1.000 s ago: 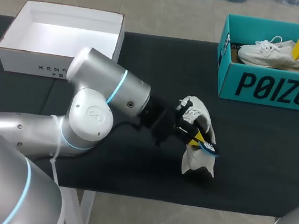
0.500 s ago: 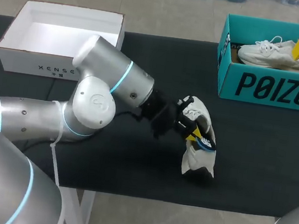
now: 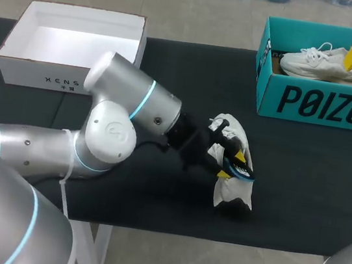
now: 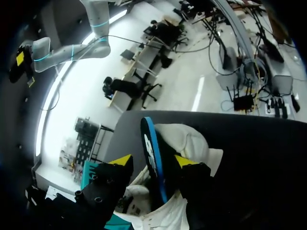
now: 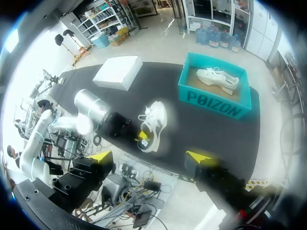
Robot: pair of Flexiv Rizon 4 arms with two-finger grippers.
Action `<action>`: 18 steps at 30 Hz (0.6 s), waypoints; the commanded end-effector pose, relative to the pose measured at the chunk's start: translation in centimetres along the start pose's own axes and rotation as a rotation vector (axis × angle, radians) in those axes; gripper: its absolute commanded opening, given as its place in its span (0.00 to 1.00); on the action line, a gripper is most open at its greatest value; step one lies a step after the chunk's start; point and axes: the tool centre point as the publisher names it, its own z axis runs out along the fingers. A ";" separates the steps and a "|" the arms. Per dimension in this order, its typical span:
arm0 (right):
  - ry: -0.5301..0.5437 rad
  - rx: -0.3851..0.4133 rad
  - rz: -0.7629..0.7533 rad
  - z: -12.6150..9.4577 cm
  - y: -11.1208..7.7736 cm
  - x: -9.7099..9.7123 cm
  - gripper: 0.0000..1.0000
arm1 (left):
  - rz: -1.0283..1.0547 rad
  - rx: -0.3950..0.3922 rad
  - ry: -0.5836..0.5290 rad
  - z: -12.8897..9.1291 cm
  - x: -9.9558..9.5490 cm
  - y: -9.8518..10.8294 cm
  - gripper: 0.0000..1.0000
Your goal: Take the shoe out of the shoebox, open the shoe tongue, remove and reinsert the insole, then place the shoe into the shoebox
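One shoe (image 3: 228, 192), left gripper (image 3: 231, 165) clasping its insole (image 3: 243, 174), right gripper (image 5: 151, 156) wide, white box (image 3: 40, 73), teal box (image 3: 324, 103) behind

right claw (image 5: 152, 156): spread, empty | white shoe (image 5: 156, 120): on table (image 5: 206, 125), left arm (image 5: 93, 108) at it | shoebox (image 5: 216, 98): holds second shoe (image 5: 218, 79)

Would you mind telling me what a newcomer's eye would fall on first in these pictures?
The left end effector at mid-table, meeting a white shoe with a blue insole sticking out of it. Next, the teal shoebox at the far right, holding a second white shoe. An open white box sits at the far left.
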 end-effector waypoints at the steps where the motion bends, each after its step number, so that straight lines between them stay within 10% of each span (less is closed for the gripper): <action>1: 0.000 0.006 0.001 0.0 0.3 0.0 1.00 | 0.002 -0.024 -0.005 -1.7 -0.1 -1.2 0.61; 18: 0.000 0.006 0.001 0.0 0.3 0.0 1.00 | -0.025 0.001 -0.037 0.2 0.5 -2.6 0.33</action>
